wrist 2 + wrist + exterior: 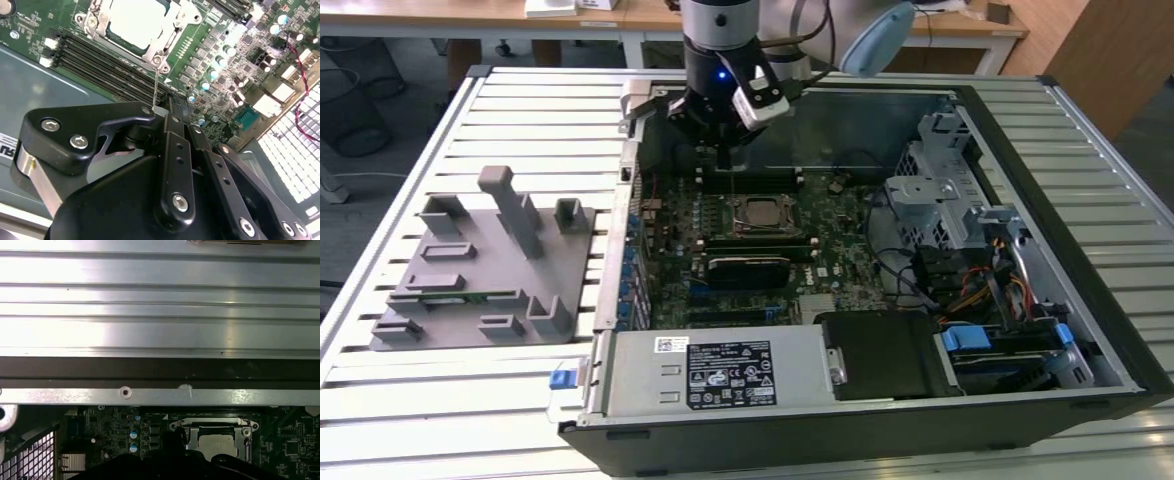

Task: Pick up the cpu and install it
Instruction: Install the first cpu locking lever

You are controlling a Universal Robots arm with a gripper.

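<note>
Hovering above seated shiny silver-lidded square cpu [759,213] in motherboard socket, black gripper [726,150]; fingers shut on nothing.

- Ribbed metal surface [440,150] carries the equipment.
- Wooden desks [600,15] stand beyond it.
- Grey floor [374,130] lies on the exterior view's left.

The arm [715,25] is a silver-grey tube with a black band, ending in a black wrist with a small blue light. A white-and-black camera block [765,100] is fixed beside that light. The gripper [167,105] is matte black, built of angular links joined by silver socket-head screws, over a brushed metal base.
</note>
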